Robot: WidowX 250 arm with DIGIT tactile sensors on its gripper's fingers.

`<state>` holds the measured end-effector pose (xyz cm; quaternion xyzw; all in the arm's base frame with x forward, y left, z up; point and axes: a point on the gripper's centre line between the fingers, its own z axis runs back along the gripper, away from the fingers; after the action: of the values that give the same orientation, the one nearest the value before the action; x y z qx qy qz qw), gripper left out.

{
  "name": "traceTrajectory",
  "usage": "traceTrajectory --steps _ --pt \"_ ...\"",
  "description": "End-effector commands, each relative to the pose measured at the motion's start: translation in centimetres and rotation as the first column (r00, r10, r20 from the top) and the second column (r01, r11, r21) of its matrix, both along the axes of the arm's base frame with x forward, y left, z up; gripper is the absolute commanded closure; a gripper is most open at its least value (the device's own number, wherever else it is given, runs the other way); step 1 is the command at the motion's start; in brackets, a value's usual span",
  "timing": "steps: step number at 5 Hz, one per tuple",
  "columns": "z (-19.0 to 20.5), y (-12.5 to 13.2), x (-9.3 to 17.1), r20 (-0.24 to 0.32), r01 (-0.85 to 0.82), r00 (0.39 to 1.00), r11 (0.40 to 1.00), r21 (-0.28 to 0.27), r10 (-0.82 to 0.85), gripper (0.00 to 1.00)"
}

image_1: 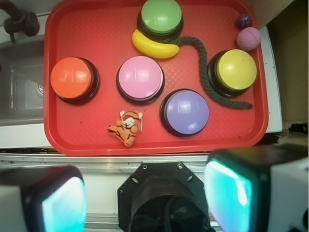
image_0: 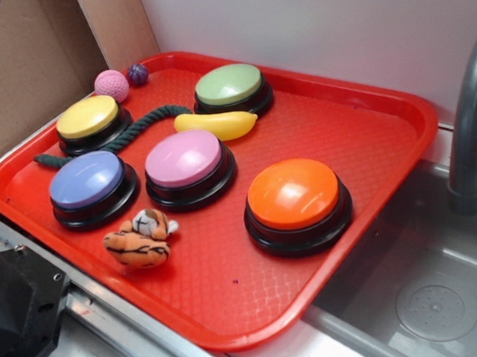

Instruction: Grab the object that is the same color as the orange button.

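Red tray (image_0: 372,175) sits on table beside grey sink (image_0: 437,295), cardboard behind. Orange plush tiger (image_1: 126,127) lies near tray's front edge, between purple button (image_1: 186,112) and orange button (image_1: 72,79), just in front of pink button (image_1: 140,78), touching none. Yellow banana (image_1: 153,47) rests against green button (image_1: 161,17); dark rope (image_1: 203,72) curls round yellow button (image_1: 235,70). Pink ball (image_1: 248,38) and small purple ball (image_1: 244,20) in far corner. My pincer (image_1: 145,198) hangs high above tray's front edge, released, fingers (image_1: 231,193) wide apart, holding nothing.
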<state>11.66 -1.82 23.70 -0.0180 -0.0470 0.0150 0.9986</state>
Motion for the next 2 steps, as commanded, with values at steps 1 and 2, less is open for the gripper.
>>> traceTrajectory --steps 1,2 --pt "0.0 0.0 0.0 0.000 0.000 1.000 1.000 0.000 0.000 0.00" --pt "-1.4 -0.8 -0.2 0.062 0.011 0.998 0.997 0.078 -0.016 0.00"
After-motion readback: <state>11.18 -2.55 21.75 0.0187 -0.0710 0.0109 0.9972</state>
